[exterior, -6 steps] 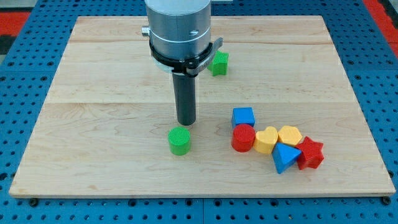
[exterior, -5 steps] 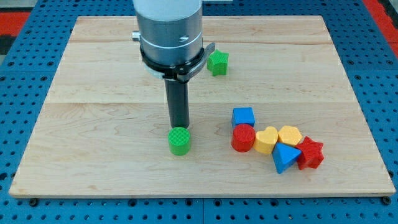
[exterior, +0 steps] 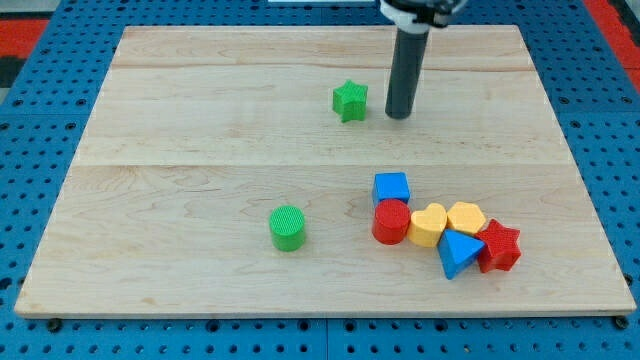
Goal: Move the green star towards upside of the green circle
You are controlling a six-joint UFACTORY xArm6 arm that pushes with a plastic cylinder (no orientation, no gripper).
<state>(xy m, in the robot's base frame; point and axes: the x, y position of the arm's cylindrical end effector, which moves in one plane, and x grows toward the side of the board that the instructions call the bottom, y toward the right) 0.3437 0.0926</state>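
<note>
Camera view: my tip (exterior: pixel 399 116) stands just right of the green star (exterior: pixel 350 101); green circle (exterior: pixel 288 227) well below; no claw shows.

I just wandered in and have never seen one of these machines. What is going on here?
A robot arm ending in a dark rod pushes blocks around a wooden board. My tip sits just to the view's right of the green star, apart from it. The green circle lies lower, toward the view's bottom left. Other blocks cluster at lower right, untouched.

Tip (exterior: pixel 399 116) right of star (exterior: pixel 350 101)
</note>
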